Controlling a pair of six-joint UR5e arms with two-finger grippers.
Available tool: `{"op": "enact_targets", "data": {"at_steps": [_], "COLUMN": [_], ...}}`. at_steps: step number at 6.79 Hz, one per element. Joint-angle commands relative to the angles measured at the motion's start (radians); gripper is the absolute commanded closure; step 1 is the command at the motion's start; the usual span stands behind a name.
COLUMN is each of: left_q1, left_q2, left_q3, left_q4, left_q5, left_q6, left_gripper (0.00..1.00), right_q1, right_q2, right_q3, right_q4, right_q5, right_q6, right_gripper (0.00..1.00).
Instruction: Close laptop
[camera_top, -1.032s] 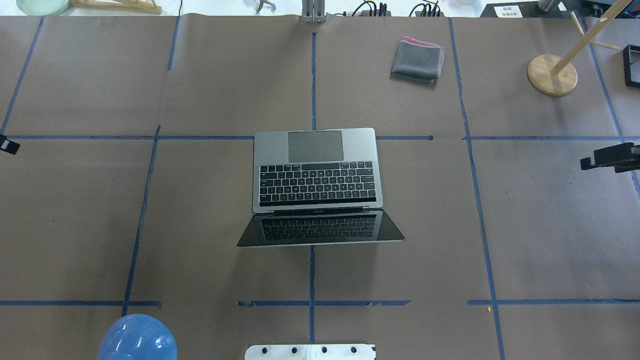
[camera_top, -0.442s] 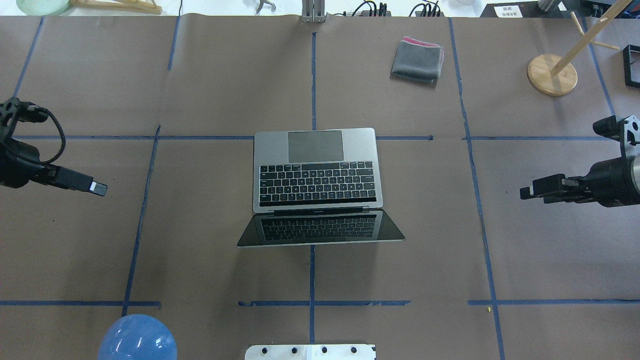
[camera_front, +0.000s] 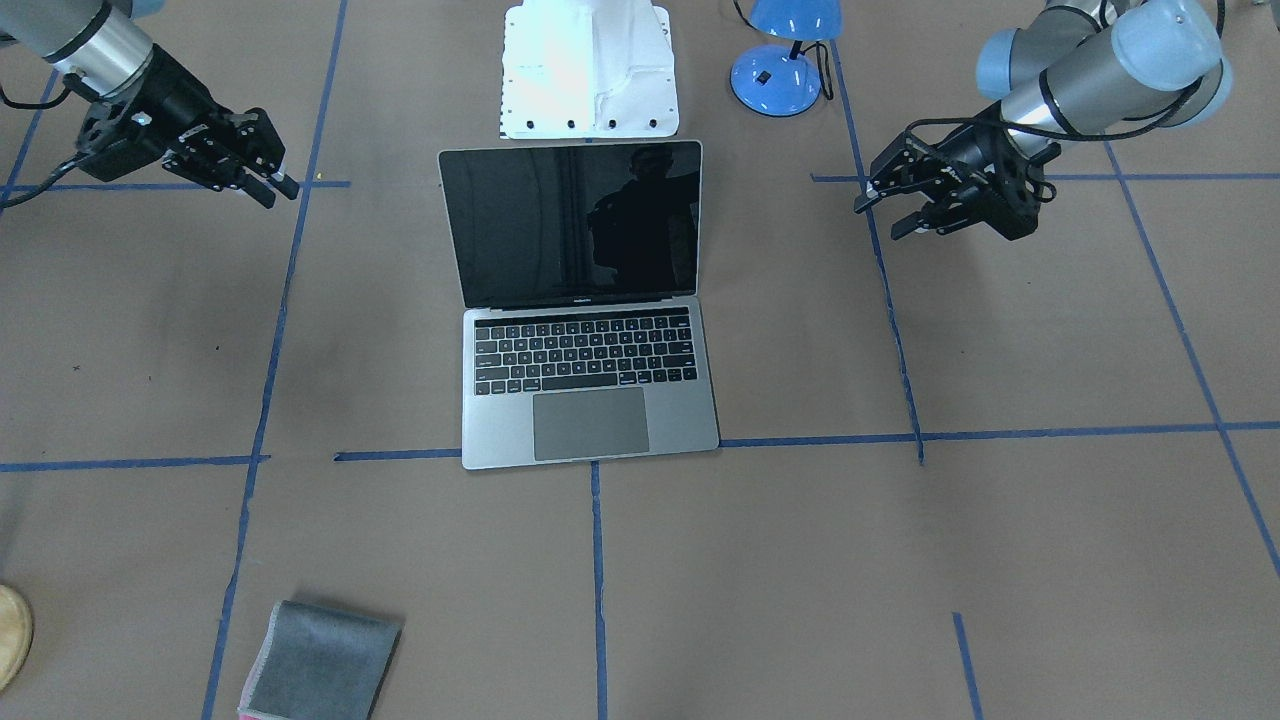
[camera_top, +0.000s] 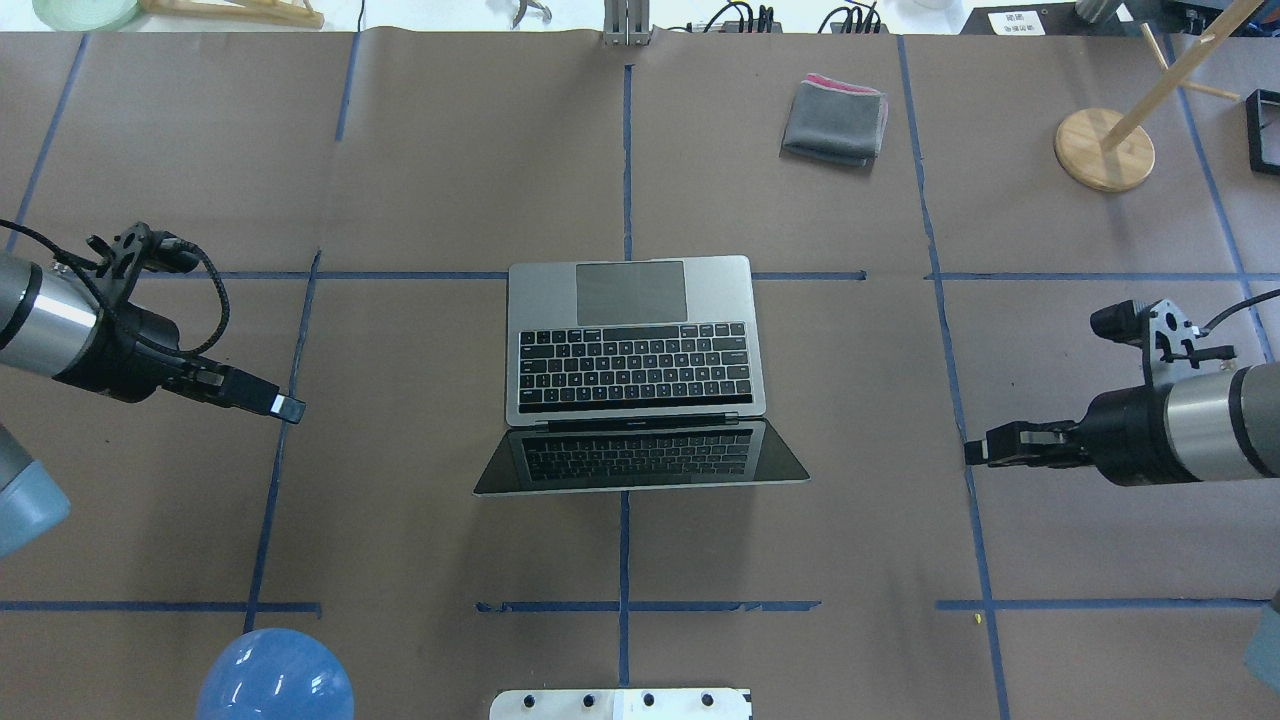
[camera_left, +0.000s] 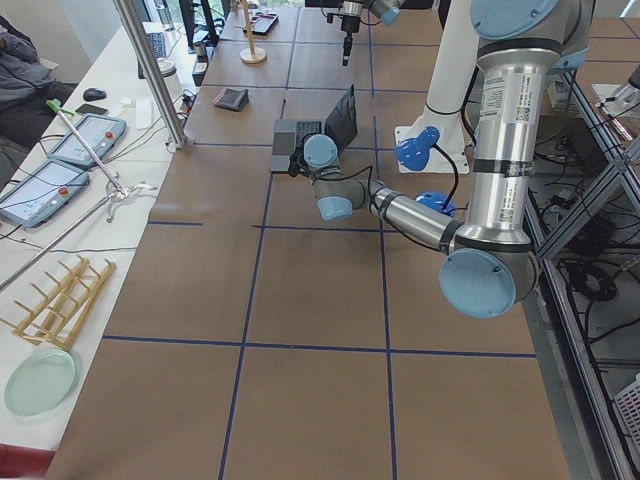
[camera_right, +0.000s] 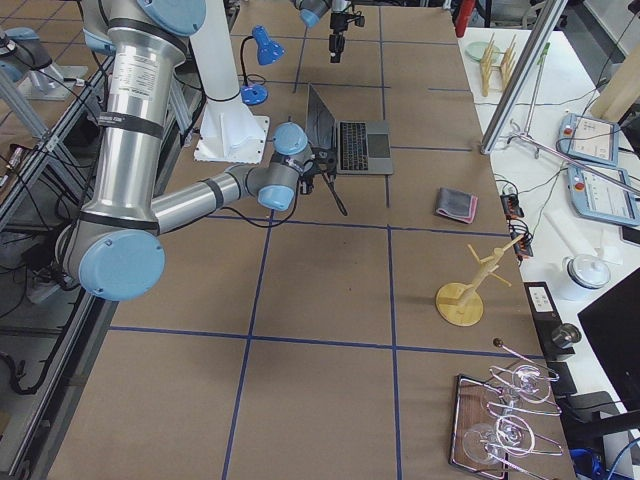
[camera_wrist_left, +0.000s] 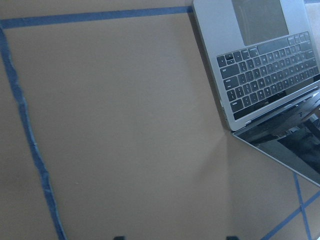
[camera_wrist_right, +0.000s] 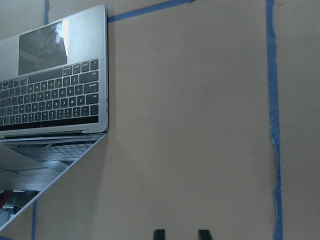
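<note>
Laptop (camera_top: 635, 340): lid raised, untouched. Left gripper (camera_front: 880, 215): jaws wide apart, empty, well off left. Right gripper (camera_front: 280, 192): narrowly apart, empty, well off right. Closing of the lid not begun.

I count one laptop (camera_top: 636, 340), one folded grey cloth (camera_top: 835, 122), one blue lamp (camera_front: 790, 50), one wooden peg stand (camera_top: 1104, 148) and two grippers: the left gripper (camera_top: 285, 407) and the right gripper (camera_top: 974, 449).

The laptop (camera_top: 636, 300) has a smooth, matt grey metal shell and matt black keys (camera_top: 633, 362); its screen (camera_front: 570, 220) is glossy black, mirroring the keyboard. The surface (camera_top: 450, 180) is matt brown paper crossed by blue tape (camera_top: 627, 160). At 1 o'clock from the laptop lies a soft grey cloth (camera_top: 835, 122) with pink edging, at 2 o'clock a smooth pale wooden stand (camera_top: 1104, 149), at 7 o'clock a glossy blue lamp shade (camera_top: 275, 680)
</note>
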Motion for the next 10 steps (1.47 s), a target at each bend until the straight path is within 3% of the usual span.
{"op": "enact_targets", "data": {"at_steps": [1, 4, 8, 10], "left_q1": [0.079, 0.171, 0.259, 0.259], "left_q2": [-0.059, -0.099, -0.223, -0.228], "left_q3": [0.012, 0.009, -0.003, -0.011], "left_q4": [-0.001, -0.001, 0.002, 0.0], "left_q5": [-0.005, -0.008, 0.009, 0.007], "left_q6": [-0.022, -0.028, -0.247, -0.249], "left_gripper": [0.98, 1.0, 1.0, 1.0], "right_q1": [-0.143, -0.257, -0.305, -0.307], "right_q2": [-0.001, -0.003, 0.078, 0.107], "right_q3": [0.023, 0.068, 0.1, 0.097], "right_q4": [0.0, 0.0, 0.0, -0.003], "right_q5": [-0.113, -0.117, -0.293, -0.319], "right_q6": [0.008, 0.008, 0.063, 0.07], "right_gripper": [0.95, 0.98, 1.0, 1.0]}}
